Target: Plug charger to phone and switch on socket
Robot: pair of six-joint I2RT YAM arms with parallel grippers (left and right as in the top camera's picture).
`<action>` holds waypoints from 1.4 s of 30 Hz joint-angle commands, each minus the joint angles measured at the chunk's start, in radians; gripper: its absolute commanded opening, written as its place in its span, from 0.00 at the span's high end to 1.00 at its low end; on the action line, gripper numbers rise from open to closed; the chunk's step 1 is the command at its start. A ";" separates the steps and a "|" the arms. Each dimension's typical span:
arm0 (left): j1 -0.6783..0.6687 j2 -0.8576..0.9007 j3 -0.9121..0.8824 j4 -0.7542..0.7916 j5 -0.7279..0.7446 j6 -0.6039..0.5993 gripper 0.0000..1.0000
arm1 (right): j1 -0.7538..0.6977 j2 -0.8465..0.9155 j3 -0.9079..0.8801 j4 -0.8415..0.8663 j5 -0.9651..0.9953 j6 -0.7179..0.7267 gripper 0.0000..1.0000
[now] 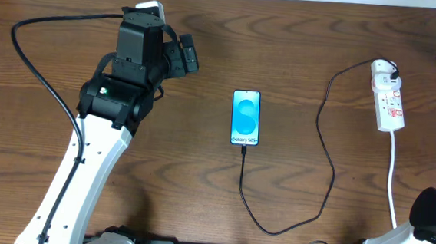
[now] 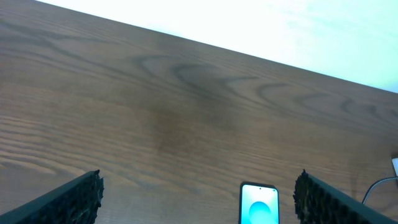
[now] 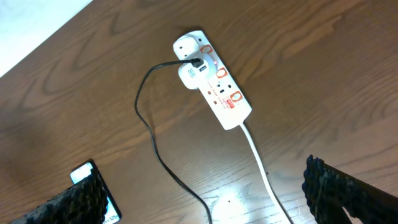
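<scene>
We judge the plugging done: the charger (image 3: pixel 137 102) runs from its plug in the socket (image 1: pixel 387 99), at the right of the table (image 1: pixel 190 189), to the bottom edge of the phone (image 1: pixel 245 118), which lies face up mid-table. What seems left is the switch, and we cannot tell whether it is on. The left gripper (image 2: pixel 199 186) and right gripper (image 3: pixel 202 190) are spread and empty, the right one above the socket.

You see your left gripper (image 2: pixel 199 185) spread wide; the phone (image 2: pixel 259 205) lies between its fingers (image 2: pixel 68 202) — well short of the counter's (image 2: pixel 155 112) far edge.
</scene>
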 commanded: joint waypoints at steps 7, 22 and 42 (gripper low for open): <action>0.000 -0.009 0.005 -0.021 -0.032 0.026 0.02 | -0.002 0.000 0.010 -0.003 -0.006 0.011 0.01; -0.030 -0.140 -0.146 -0.136 -0.079 0.032 0.02 | -0.002 0.000 0.010 -0.003 -0.006 0.011 0.01; 0.016 -0.842 -0.859 0.256 -0.137 0.032 0.02 | -0.002 0.000 0.010 -0.003 -0.006 0.011 0.01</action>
